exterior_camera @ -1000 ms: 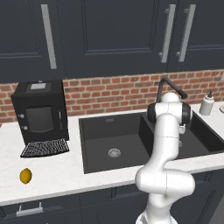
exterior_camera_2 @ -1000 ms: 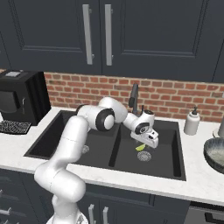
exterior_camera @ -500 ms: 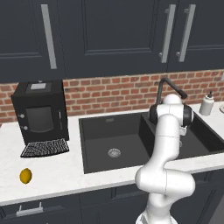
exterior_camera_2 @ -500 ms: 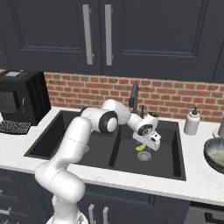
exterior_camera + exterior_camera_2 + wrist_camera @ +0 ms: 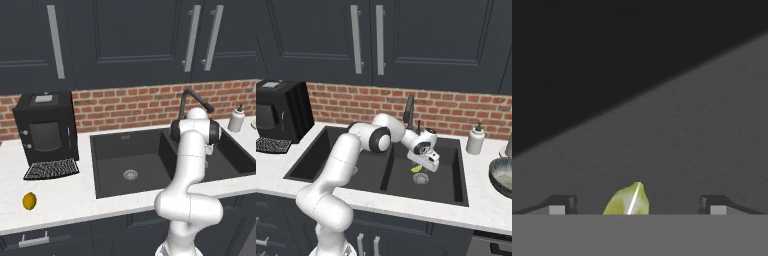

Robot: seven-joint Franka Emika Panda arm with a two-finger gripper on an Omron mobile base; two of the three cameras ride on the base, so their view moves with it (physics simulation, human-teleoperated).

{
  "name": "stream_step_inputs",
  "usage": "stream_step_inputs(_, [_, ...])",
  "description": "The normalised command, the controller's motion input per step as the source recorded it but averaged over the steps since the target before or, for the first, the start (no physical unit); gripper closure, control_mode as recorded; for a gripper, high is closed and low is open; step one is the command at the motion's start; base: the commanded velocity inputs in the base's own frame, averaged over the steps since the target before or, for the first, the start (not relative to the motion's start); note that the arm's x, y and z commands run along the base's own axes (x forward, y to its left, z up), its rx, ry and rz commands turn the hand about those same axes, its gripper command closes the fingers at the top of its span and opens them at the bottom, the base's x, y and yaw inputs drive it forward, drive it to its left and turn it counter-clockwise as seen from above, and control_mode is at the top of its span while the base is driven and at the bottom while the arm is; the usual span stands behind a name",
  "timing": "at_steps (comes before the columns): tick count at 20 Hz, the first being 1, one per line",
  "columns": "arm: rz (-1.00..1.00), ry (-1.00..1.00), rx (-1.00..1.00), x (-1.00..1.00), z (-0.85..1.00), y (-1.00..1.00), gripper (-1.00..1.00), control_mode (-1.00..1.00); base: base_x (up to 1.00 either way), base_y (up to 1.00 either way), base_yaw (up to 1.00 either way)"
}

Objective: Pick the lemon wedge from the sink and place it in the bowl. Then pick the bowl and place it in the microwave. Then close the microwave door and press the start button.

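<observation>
The gripper (image 5: 637, 204) is down in the right basin of the sink (image 5: 451, 185), its jaws spread wide and holding nothing. In the hand view the lemon wedge (image 5: 628, 201) lies between the two finger tips (image 5: 561, 204), a little nearer the left tip than the right, with a clear gap on each side, so neither tip touches it. Only its pointed upper part shows there; the rest is cut off at the bottom of that view. Whether the tips reach the basin floor cannot be told.

From the right base view the gripper (image 5: 425, 167) hangs just above the wedge (image 5: 416, 169), which peeps out yellow-green at the hand's lower left, just beside the round silver drain (image 5: 420, 178). The white hand covers the finger tips in this view, so the width of the opening cannot be read there. The bowl (image 5: 502, 176) sits on the counter well off to the gripper's right, cut by the picture's edge, with a soap bottle (image 5: 475, 139) near it by the brick wall.

The left base view looks at the arm (image 5: 192, 165) from behind; the forearm drops into the far basin and the arm's own body hides the hand and the wedge. This view gives the left basin with its drain (image 5: 130, 174), the black coffee machine (image 5: 45, 131) well to the gripper's left, and a whole yellow lemon (image 5: 29, 201) on the counter in front of that machine
</observation>
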Motion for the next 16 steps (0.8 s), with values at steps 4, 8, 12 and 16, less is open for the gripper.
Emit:
stream_step_inputs(4, [0.00,0.01,0.00,-0.06,-0.26,0.47,1.00,-1.00,0.00,0.00,0.00])
stream_step_inputs(8, [0.00,0.01,0.00,0.00,-0.24,0.36,1.00,-1.00,0.00,0.00,0.00])
stream_step_inputs(12, [0.00,0.05,0.00,0.00,-0.34,0.14,1.00,-1.00,0.00,0.00,0.00])
stream_step_inputs(16, [0.00,0.05,0.00,-0.26,-0.23,0.00,1.00,-1.00,0.00,0.00,0.00])
